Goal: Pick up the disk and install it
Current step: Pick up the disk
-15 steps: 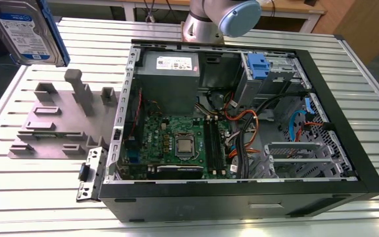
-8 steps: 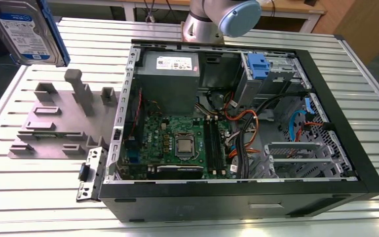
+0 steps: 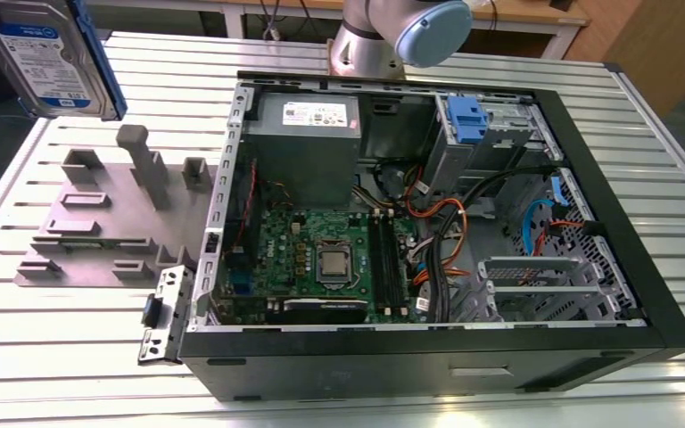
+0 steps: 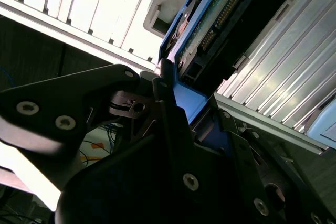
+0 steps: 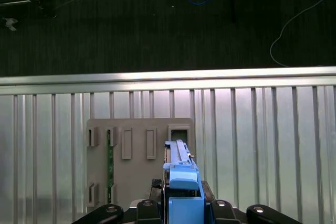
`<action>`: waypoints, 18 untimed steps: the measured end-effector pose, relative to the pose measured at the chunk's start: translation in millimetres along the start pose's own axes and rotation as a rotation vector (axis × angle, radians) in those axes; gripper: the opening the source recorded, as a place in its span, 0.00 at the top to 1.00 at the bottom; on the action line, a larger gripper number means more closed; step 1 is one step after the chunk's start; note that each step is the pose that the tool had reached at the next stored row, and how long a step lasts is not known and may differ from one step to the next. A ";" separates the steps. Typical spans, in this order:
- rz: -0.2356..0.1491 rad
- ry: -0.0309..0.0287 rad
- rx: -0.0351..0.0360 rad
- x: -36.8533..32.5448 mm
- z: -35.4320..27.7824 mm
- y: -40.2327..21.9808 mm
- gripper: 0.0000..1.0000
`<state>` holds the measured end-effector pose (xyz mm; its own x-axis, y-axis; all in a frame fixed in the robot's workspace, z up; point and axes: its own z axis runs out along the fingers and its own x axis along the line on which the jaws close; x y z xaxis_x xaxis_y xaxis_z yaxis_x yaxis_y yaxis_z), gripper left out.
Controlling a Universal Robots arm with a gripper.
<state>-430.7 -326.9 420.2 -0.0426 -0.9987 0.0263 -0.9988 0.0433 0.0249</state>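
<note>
The disk (image 3: 51, 58), a silver drive with a white-and-blue label in a blue bracket, hangs in the air at the exterior view's upper left, above the grey holding fixture (image 3: 104, 214). In the first wrist view the disk (image 5: 181, 174) stands edge-on between the black fingers of my gripper (image 5: 184, 203), which is shut on its blue bracket. The second wrist view shows the disk (image 4: 210, 19) from close up, its green circuit board and connector facing out, with the gripper (image 4: 181, 106) clamped on the bracket's end.
An open computer case (image 3: 664, 330) lies on the slatted metal table (image 3: 69, 357) to the exterior view's right of the fixture. Inside are a grey power-supply box (image 3: 307, 120), a motherboard (image 3: 318, 259), loose cables (image 3: 449, 214) and a blue clip (image 3: 467, 120). The arm's base (image 3: 396, 36) stands behind the case.
</note>
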 end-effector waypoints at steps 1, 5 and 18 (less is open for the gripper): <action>0.000 0.0000 -0.0001 0.0 0.0 0.0 0.64; 0.000 0.0000 -0.0002 0.0 -0.1 -0.1 0.64; 0.000 0.0000 0.0000 0.3 -12.6 0.2 0.64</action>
<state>-430.6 -326.8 432.8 -0.0425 -0.9987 0.0263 -0.9988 0.0432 0.0248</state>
